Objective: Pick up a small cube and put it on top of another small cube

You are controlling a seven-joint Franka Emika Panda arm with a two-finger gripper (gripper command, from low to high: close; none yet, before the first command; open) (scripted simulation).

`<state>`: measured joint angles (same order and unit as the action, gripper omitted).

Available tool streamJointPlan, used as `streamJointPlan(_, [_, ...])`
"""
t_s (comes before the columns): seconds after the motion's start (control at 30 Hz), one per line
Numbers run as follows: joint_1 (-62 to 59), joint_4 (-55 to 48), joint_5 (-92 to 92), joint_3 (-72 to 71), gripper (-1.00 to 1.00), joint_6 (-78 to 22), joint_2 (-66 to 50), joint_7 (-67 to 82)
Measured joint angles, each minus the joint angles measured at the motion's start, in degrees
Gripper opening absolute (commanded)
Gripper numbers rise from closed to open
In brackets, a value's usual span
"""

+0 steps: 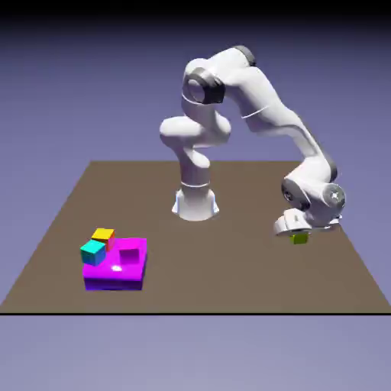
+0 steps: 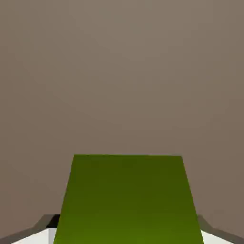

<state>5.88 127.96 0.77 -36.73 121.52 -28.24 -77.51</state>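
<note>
The small cube (image 1: 299, 238), yellow with olive-green sides, sits at table level on the exterior view's right, directly under my hand. My gripper (image 1: 298, 232) reaches down around it. In the hand view the cube's olive face (image 2: 127, 200) fills the lower middle, large. It lies between my gripper's (image 2: 127, 234) two tips and hides most of them. Only slivers of the grey fingertips (image 2: 47, 221) show at its lower corners, tight against its sides. The jaws look shut on the cube. No other yellow cube shows.
A magenta block (image 1: 122, 266) lies at the exterior view's front left. A cyan cube (image 1: 92, 252) and an orange-topped cube with a red side (image 1: 104, 236) stand on its left end. The robot's base (image 1: 195, 203) stands at the far middle of the brown table (image 1: 229, 267).
</note>
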Motion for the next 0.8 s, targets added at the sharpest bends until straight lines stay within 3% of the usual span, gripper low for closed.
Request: streamJointPlan(0.8, [-7.55, -13.21, 4.46, 49.84, -1.00, -13.95, 5.70, 20.28])
